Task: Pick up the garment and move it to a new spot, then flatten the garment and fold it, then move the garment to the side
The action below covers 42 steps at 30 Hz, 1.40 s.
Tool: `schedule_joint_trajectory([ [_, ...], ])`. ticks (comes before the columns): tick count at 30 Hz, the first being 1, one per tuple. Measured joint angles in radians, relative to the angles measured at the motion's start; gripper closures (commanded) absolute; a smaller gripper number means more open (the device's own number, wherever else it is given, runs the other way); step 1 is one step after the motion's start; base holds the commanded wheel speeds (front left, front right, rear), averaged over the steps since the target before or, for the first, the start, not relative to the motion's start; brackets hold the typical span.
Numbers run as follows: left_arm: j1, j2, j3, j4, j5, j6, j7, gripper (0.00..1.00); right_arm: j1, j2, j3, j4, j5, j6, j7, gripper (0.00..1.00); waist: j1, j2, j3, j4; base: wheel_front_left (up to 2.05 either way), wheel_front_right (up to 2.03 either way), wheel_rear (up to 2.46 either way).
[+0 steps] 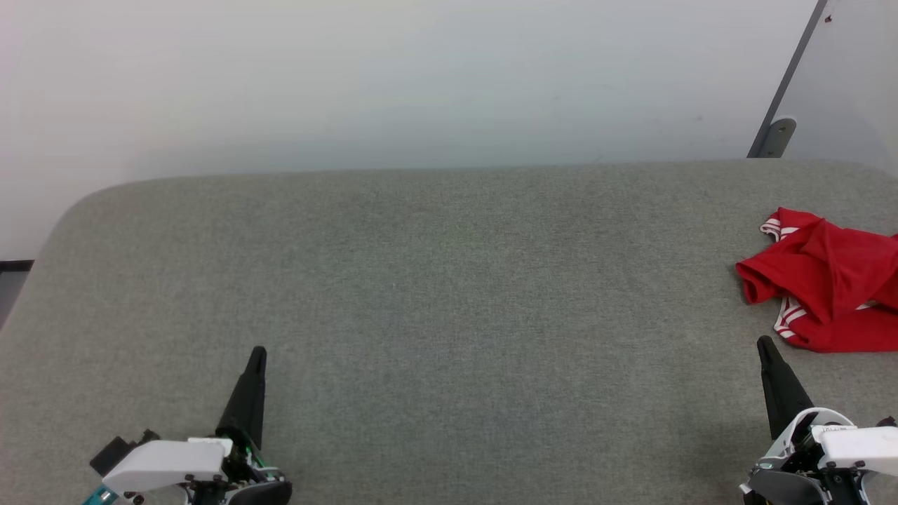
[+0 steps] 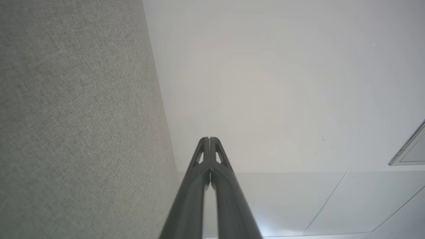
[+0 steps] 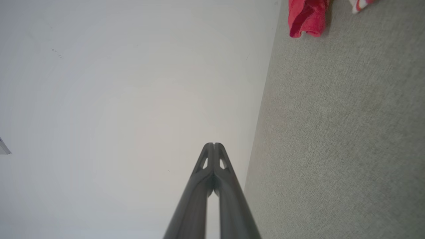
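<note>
Lying crumpled at the far right of the counter (image 1: pixel 421 280), the garment (image 1: pixel 828 287) runs off the head view's edge, its full shape hidden. Near it the right jaws sit closed and empty; the left jaws, closed too, hold nothing, well apart.

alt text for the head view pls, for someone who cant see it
A crumpled red garment with white-striped trim lies at the far right of a grey fabric-covered table, cut off by the frame. The left gripper and right gripper sit shut at the lower corners, neither touching it.
</note>
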<state>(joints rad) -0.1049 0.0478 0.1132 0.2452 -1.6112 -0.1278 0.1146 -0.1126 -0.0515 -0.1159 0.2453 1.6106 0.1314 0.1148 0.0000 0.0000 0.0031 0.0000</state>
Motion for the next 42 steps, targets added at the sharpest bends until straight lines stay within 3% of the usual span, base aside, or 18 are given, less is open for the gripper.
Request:
schedule_joint_trajectory([
  [42,0.0,0.0,0.0,0.0,0.0,0.0,0.0,1.0,0.0,0.0,0.0,0.0,0.0,0.0,0.0,1.0,0.0,0.0,0.0,0.0,0.0,0.0,0.0],
])
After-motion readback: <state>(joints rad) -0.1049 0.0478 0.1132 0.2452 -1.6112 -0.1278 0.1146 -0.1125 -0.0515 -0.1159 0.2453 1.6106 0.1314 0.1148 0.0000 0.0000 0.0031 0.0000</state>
